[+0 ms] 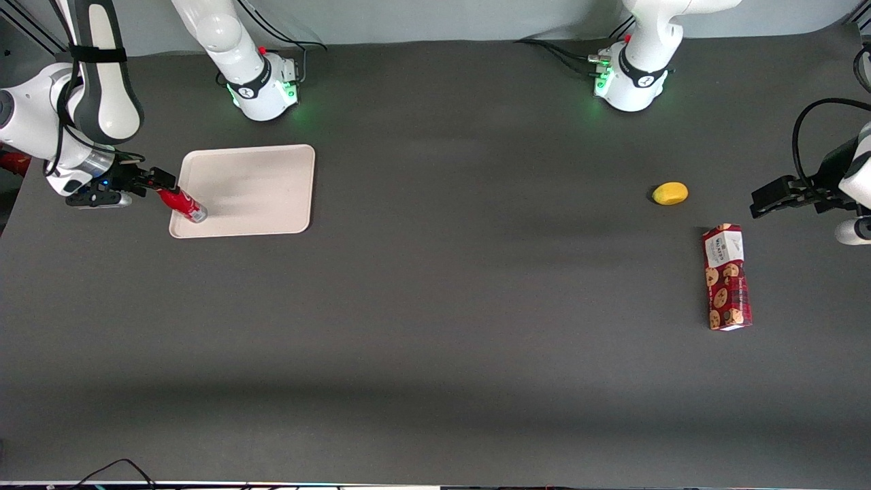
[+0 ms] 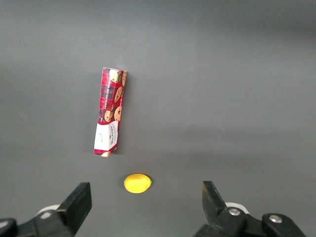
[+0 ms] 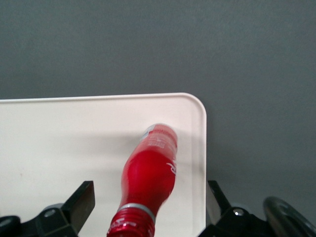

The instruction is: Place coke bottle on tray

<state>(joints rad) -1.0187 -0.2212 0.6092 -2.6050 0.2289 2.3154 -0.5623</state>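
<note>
From the front I have the hand (image 1: 158,182) at the edge of the tray (image 1: 258,184) that lies toward the working arm's end of the table (image 1: 435,354), level with the tray's nearer half. The coke bottle (image 1: 182,205) is upright, its cap end up at the hand and its silvery base down on the tray's surface close to the rim, near the tray corner nearest the front camera on that side.

In the right wrist view the two fingers (image 3: 81,202) stand wide apart on either side of the coke bottle (image 3: 148,175), with bare tray (image 3: 59,143) visible between each finger and the red body. So the hand looks open. I can't quite tell whether anything touches the bottle's neck, because the cap end runs out of that view. The bottle stands upright, its base resting inside the tray's rounded corner.

Toward the parked arm's end of the table lie a yellow lemon-like object (image 1: 670,193) and, nearer the front camera, a red cookie box (image 1: 727,277) flat on its side, the two well apart from the tray.
</note>
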